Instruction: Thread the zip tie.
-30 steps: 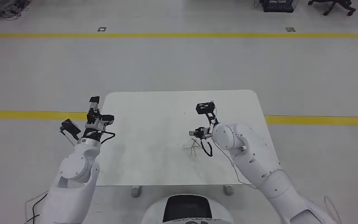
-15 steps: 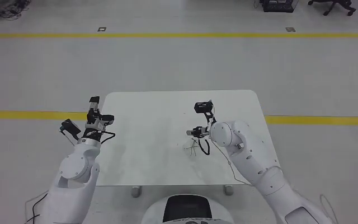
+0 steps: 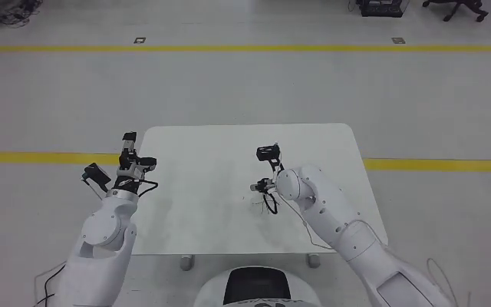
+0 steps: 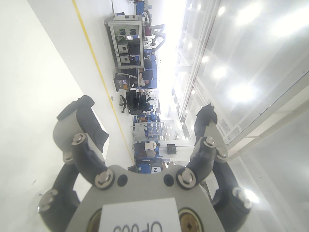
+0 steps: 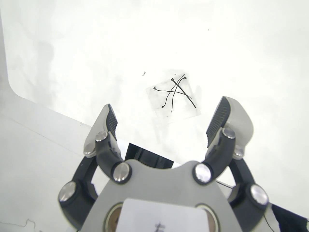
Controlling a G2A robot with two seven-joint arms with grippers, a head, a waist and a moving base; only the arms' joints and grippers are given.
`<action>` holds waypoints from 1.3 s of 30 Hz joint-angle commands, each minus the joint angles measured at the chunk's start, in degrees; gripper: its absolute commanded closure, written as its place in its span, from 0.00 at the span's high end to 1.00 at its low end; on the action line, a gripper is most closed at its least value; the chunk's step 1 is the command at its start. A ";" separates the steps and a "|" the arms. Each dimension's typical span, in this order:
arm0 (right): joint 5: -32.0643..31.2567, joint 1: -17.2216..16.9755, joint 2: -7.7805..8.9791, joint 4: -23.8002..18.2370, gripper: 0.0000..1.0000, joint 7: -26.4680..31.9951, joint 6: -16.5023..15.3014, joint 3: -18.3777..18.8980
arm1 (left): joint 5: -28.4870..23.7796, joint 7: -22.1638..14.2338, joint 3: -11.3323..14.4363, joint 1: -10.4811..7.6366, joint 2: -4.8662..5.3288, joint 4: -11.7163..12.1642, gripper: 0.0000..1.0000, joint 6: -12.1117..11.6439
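Zip ties (image 5: 177,90): several thin black ones, crossed over each other in a loose pile. Lie on a small clear square sheet (image 5: 186,115) on the white desk (image 5: 96,37), just right of centre in the right wrist view. In the top view, sit a little below and right of the middle of the desktop, close under the end of the right arm (image 3: 322,203). Apart from both tools.

Right tool (image 5: 166,108): hangs over the desk and looks down on it, spread wide and empty, ribbed pads (image 5: 216,118) facing each other across the gap. In its own view, brackets the near edge of the sheet, with the ties lying beyond the fingertips and clear of both. No contact with sheet or ties.

Left tool (image 4: 146,105): likewise spread wide and empty. Sits at the left edge of the desk in the top view, at the end of the left arm (image 3: 107,226), well apart from the ties and from the right arm. Points away from the desk toward the far room. In its own view, shows a yellow floor line (image 4: 96,61) running up the left half of the frame, racks of equipment at centre and bright ceiling lights on the right.

Around the desk in the top view: pale floor (image 3: 245,92), crossed by two yellow stripes (image 3: 245,48), one along the top of the frame, the other at mid height, interrupted by the desk.
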 commanded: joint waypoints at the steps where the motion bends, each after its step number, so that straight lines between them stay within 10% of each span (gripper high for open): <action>1: -0.54 1.06 -1.24 2.73 1.00 0.75 0.00 -0.47 | 0.00 0.00 0.00 0.00 0.00 0.00 1.00 0.00; 39: -3.51 3.96 -5.34 11.71 1.00 5.18 -1.03 -4.16 | 0.00 0.00 0.00 0.00 0.00 0.00 1.00 0.00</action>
